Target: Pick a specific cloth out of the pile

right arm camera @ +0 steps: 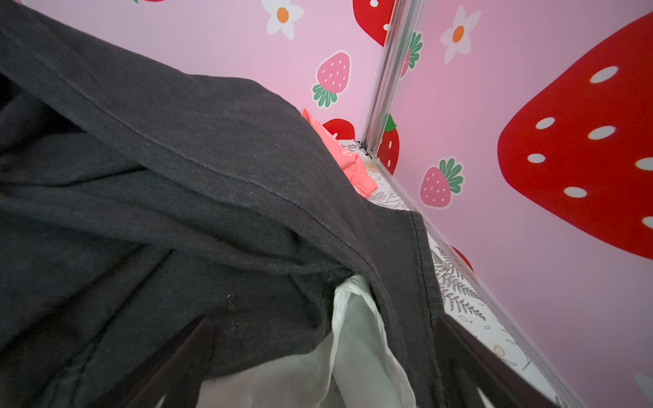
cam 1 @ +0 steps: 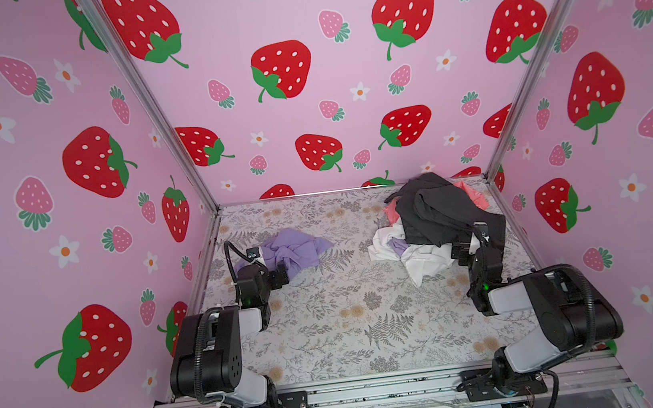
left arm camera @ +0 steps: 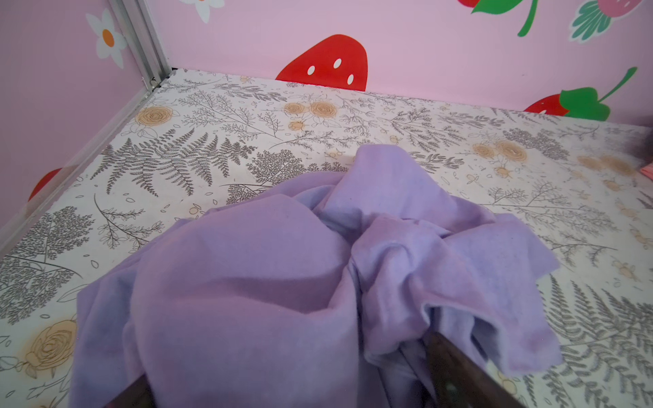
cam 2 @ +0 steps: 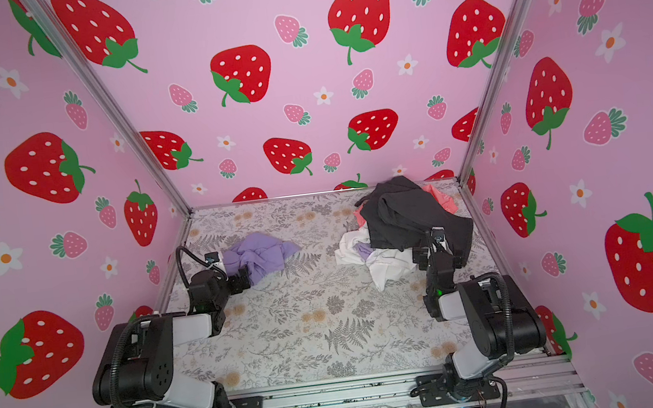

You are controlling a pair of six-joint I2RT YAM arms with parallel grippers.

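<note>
We judge the cloth (cam 1: pixel 296 250) light and limp; pinch its bunched middle. Left gripper (cam 1: pixel 280 275) spread astride it, right gripper (cam 1: pixel 467 245) spread, gripping nothing.

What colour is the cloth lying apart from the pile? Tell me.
The cloth is plain lavender purple, clearest in the left wrist view.

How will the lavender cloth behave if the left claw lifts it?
Probably floppy: the lavender cloth lies crumpled in soft folds, so it should hang and unfurl. Likely light, looking thin. It lies apart from the pile, so snagging seems unlikely.
</note>
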